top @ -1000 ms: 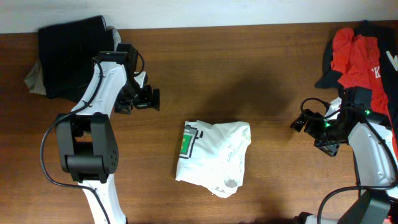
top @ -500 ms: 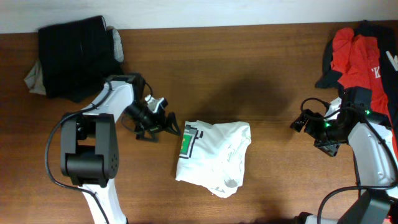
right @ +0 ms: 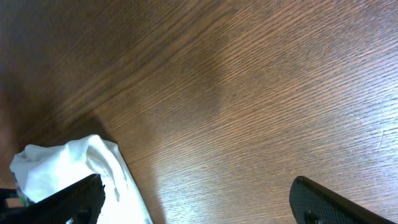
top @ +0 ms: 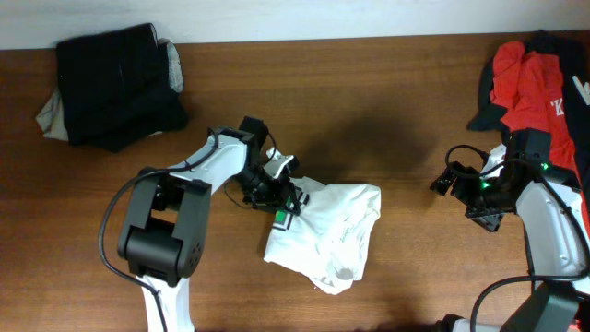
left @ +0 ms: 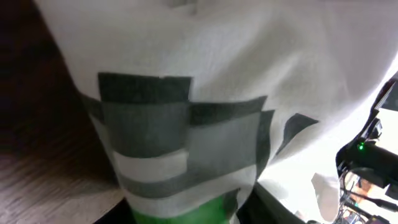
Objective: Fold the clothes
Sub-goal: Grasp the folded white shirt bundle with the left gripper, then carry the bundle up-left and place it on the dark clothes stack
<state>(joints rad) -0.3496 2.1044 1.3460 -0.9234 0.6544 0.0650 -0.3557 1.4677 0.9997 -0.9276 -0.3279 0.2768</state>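
Note:
The white T-shirt (top: 332, 235) lies crumpled at the table's middle, its green-and-black print (top: 279, 218) at the left edge. My left gripper (top: 284, 205) sits on that upper-left corner, jaws closing on the cloth. In the left wrist view the T-shirt (left: 205, 56) fills the frame, and the print (left: 161, 130) runs down between the jaws of my left gripper (left: 199, 214). My right gripper (top: 452, 180) hovers open over bare wood at the right. In the right wrist view, my right gripper (right: 196, 199) holds nothing, and the T-shirt (right: 68, 162) shows far left. A red shirt (top: 525, 83) is heaped at the back right.
A folded black garment (top: 115, 83) with a grey piece under it lies at the back left corner. The brown wooden table (top: 387, 111) shows bare wood between the piles. The right arm's wrist is beside the red heap.
My left arm swept from the black pile at the back left to the T-shirt's printed corner, and its jaws began closing on the cloth. The shirt shifted slightly right. The right arm stayed still.

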